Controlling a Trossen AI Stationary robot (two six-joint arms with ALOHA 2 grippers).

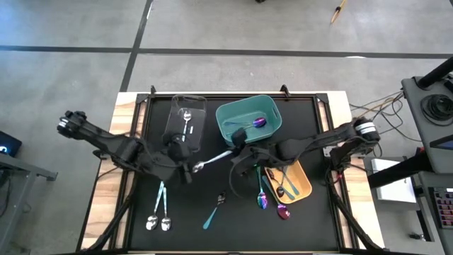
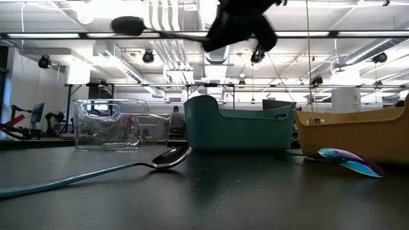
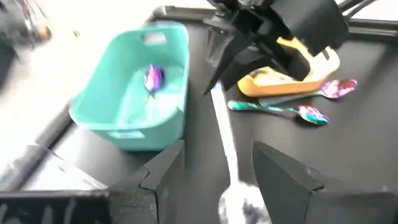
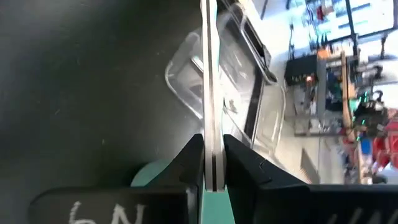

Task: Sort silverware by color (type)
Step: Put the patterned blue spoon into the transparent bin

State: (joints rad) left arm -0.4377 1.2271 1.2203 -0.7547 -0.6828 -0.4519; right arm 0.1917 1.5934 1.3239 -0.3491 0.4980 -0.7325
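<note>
Right now my right pincer [image 1: 231, 151] is pinching the handle of a silver spoon [image 1: 211, 160] above the table [image 1: 311, 219], between the clear bin [image 1: 185, 122] and the teal bin [image 1: 248, 117]. My left pincer [image 1: 185, 168] sits spread at the spoon's bowl end. 1 purple spoon [image 1: 260, 122] lies in the teal bin, 2 silver spoons [image 1: 158, 217] on the table.

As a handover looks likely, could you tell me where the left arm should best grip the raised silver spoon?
Probably grip the silver spoon at its thin neck behind the bowl, approaching from that end; the right gripper is shut on the handle end.
</note>
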